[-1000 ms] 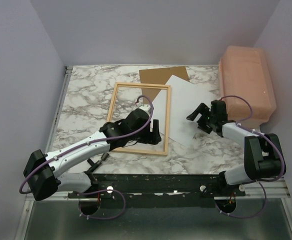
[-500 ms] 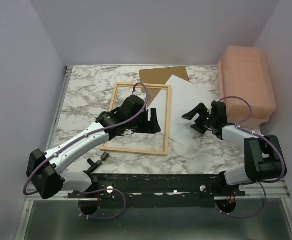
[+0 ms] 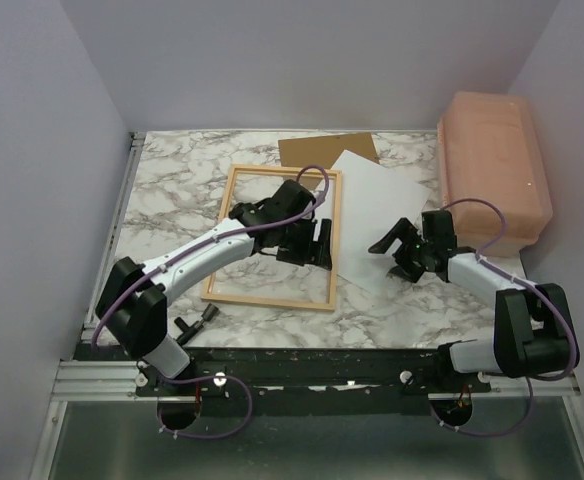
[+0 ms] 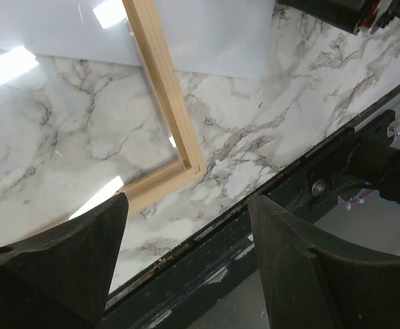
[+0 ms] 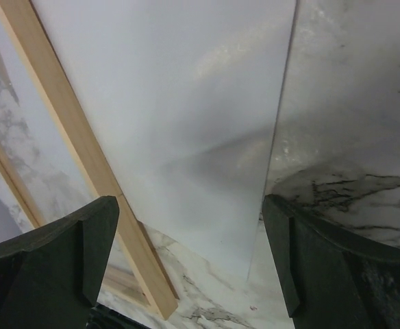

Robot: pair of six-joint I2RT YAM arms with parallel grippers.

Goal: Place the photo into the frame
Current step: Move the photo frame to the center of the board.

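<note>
The frame (image 3: 221, 232), thin light wood with a clear pane, lies flat mid-table. The photo (image 3: 372, 200) lies white side up to its right, with its left edge under the frame's right rail. My left gripper (image 3: 317, 245) is open and empty above that right rail. In the left wrist view I see the frame's near right corner (image 4: 166, 103), the photo (image 4: 214, 34) and my open left gripper (image 4: 186, 253). My right gripper (image 3: 397, 250) is open and empty above the photo's near corner. The right wrist view shows the photo (image 5: 186, 103), the frame rail (image 5: 70, 137) and my open right gripper (image 5: 190, 253).
A brown backing board (image 3: 327, 148) lies behind the frame and photo, partly under the photo. A pink plastic bin (image 3: 497, 180) stands at the right edge. The marble table (image 3: 172, 190) ends in a black metal rail (image 3: 322, 360) at the near side.
My left arm has shifted at the elbow, while its gripper moved only slightly above the frame's right rail. My right gripper shifted slightly over the photo's near corner.
</note>
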